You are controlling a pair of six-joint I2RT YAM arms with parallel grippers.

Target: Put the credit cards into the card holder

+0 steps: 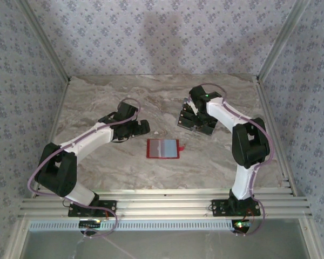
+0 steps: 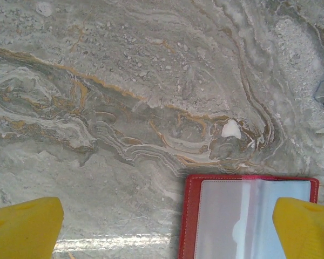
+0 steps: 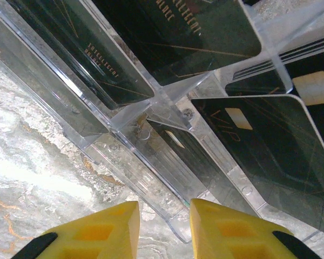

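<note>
The table had a grey marble-patterned top, banded pale and dark with thin orange-brown veins, and it reached from the near rails to the far wall. Wallpaper with a small repeating blue-grey flower print covered the far wall and both side walls. Slim metal posts rose at the far left corner and the far right corner. Ribbed metal rails ran along the near edge. A soft shadow lay on the far wall. The light was even, with a faint glare streak on the tabletop.
</note>
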